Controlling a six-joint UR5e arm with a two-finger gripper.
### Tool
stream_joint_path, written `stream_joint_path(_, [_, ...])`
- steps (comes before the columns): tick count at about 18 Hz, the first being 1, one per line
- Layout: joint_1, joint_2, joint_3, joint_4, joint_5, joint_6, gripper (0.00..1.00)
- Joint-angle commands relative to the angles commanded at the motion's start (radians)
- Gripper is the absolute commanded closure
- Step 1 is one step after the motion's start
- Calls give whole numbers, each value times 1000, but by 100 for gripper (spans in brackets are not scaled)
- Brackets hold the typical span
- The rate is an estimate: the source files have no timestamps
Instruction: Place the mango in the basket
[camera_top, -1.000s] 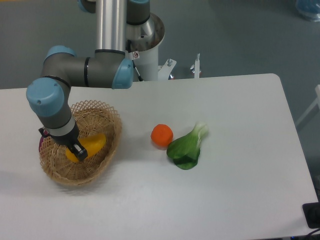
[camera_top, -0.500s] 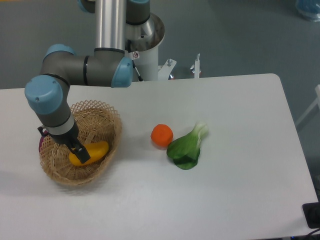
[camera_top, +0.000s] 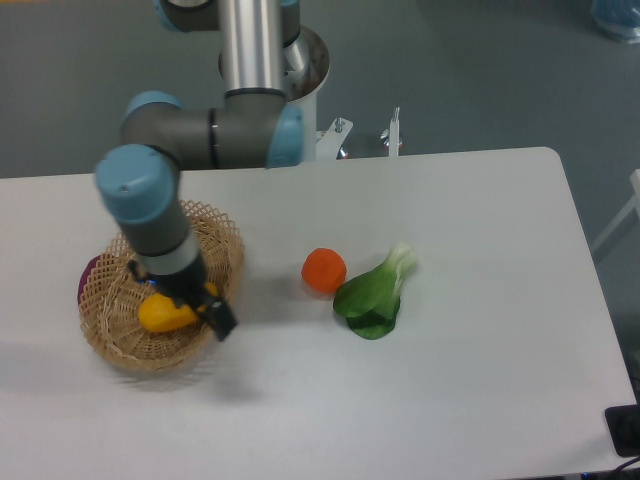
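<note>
The mango (camera_top: 163, 315), yellow-orange and elongated, lies inside the tan wicker basket (camera_top: 128, 353) at the left of the table. My gripper (camera_top: 208, 308) hangs over the basket's right rim, just right of the mango and slightly above it. Its jaws look open and hold nothing. The arm's wrist covers the middle of the basket.
A round orange fruit (camera_top: 324, 270) sits at the table's middle, touching a green leafy vegetable (camera_top: 373, 295) to its right. A purple item (camera_top: 89, 270) shows at the basket's left rim. The robot's base (camera_top: 290, 70) stands behind the table's back edge.
The gripper let go of the mango, which now rests in the basket. The arm has swung to the right and the gripper has moved from the basket's middle to its right rim.
</note>
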Motion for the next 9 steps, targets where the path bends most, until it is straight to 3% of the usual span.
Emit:
stream_joint_path(6, [132, 3, 15, -3, 2, 120, 0])
stream_joint_path(9, [190, -12, 57, -58, 2, 173, 0])
